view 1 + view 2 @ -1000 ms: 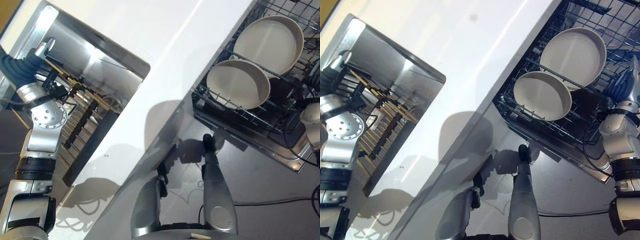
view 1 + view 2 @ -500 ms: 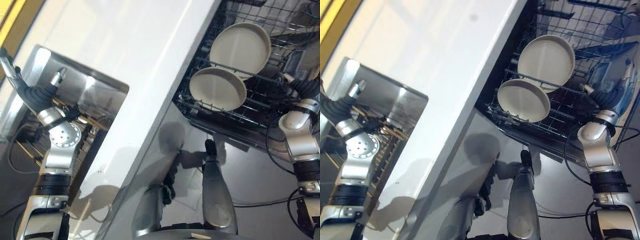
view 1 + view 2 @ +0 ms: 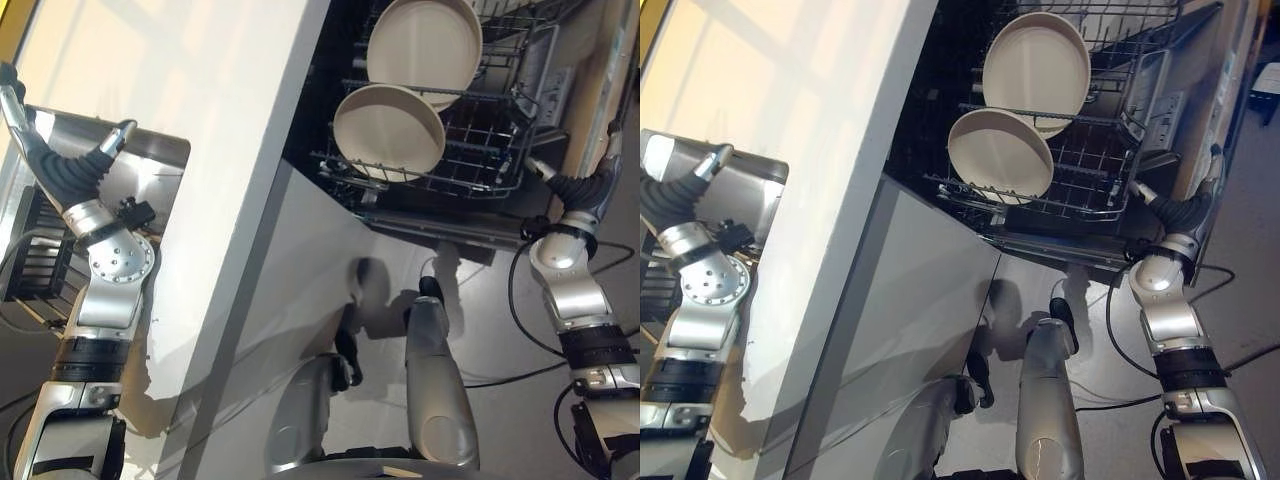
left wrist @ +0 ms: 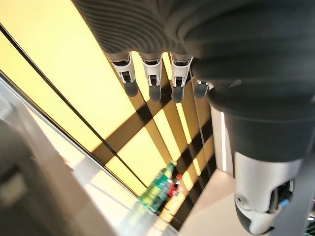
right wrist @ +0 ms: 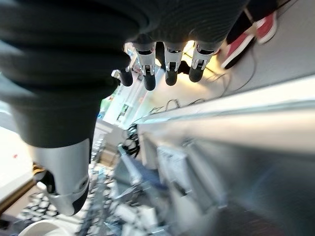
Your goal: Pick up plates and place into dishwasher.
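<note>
Both hands are held empty with relaxed fingers: left hand (image 4: 152, 78) over the sink (image 3: 150, 160), right hand (image 5: 167, 61) raised beside the dishwasher rack (image 3: 480, 150), where two plates (image 3: 388, 130) stand. Red shoes (image 5: 246, 42) are seen past the right hand's fingers.

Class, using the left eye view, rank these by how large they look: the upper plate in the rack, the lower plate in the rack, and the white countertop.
1. White countertop, by far the largest.
2. Upper plate.
3. Lower plate, slightly smaller; both stand tilted in the dishwasher rack, so their true sizes may match.
</note>
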`<state>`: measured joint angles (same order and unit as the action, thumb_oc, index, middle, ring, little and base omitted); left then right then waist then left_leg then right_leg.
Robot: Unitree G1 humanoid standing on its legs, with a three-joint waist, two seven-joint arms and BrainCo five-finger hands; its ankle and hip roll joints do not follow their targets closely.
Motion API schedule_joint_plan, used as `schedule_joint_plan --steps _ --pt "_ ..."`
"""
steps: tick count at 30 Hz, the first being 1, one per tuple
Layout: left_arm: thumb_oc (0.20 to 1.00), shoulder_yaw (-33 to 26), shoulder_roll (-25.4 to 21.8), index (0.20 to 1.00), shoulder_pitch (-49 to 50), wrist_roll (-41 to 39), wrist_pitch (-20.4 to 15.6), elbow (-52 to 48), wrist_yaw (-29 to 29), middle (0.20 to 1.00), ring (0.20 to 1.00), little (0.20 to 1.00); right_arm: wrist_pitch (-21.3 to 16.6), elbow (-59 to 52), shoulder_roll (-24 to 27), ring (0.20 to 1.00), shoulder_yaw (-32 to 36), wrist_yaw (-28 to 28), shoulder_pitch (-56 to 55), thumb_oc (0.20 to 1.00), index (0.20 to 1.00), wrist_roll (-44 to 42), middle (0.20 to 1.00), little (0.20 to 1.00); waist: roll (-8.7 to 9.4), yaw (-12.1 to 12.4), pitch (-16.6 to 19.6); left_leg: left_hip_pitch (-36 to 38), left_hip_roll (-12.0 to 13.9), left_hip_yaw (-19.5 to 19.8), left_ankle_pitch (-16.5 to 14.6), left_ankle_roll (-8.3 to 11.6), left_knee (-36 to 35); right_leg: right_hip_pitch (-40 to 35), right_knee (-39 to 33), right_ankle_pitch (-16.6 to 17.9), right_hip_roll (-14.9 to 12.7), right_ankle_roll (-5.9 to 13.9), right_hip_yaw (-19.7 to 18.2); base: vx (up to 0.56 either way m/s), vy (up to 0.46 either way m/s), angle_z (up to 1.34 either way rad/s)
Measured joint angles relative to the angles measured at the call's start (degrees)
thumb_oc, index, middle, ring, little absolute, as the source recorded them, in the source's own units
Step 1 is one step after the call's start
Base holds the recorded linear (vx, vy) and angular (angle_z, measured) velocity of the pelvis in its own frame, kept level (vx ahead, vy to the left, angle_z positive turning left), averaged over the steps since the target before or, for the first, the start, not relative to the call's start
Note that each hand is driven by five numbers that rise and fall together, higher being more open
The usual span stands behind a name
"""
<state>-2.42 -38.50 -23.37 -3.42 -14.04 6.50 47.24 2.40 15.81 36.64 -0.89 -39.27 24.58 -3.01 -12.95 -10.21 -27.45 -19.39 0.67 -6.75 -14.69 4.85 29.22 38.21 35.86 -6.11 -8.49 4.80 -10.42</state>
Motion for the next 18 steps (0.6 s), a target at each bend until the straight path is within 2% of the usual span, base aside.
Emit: schedule_joint_plan --steps 5,12,18 --pt "1.000 0.8 0.8 1.000 -2.7 -0.7 0.8 -0.1 0.0 1.000 1.000 1.000 0.0 0.2 0.1 1.000 -3.5 2.7 0.7 1.000 1.000 -0.5 1.000 1.000 -0.08 0.2 0.1 -1.6 -1.0 0.5 -0.1 -0.67 0.5 0.0 -3.1 2.8 -1.4 1.27 0.3 -0.01 0.052 -0.03" --pt "1.000 0.8 1.0 1.000 -3.0 -0.8 0.8 -1.0 -0.7 1.000 1.000 1.000 0.0 0.6 0.3 1.000 -4.7 5.2 2.4 1.000 1.000 -1.1 1.000 1.000 -0.57 0.4 0.4 -3.2 -1.2 1.1 0.0 -0.96 1.0 0.7 -3.6 3.3 -1.7 1.27 0.9 0.01 0.042 0.03" --pt "1.000 0.8 1.5 1.000 -4.2 -0.8 0.8 -1.4 -1.2 1.000 1.000 1.000 0.0 0.0 0.4 1.000 -4.7 2.9 2.5 1.000 1.000 -0.2 1.000 1.000 -1.14 1.3 0.8 -4.9 -1.3 1.4 0.1 -0.81 1.7 1.9 -3.4 3.7 -1.8 1.01 1.1 0.02 0.050 0.03"
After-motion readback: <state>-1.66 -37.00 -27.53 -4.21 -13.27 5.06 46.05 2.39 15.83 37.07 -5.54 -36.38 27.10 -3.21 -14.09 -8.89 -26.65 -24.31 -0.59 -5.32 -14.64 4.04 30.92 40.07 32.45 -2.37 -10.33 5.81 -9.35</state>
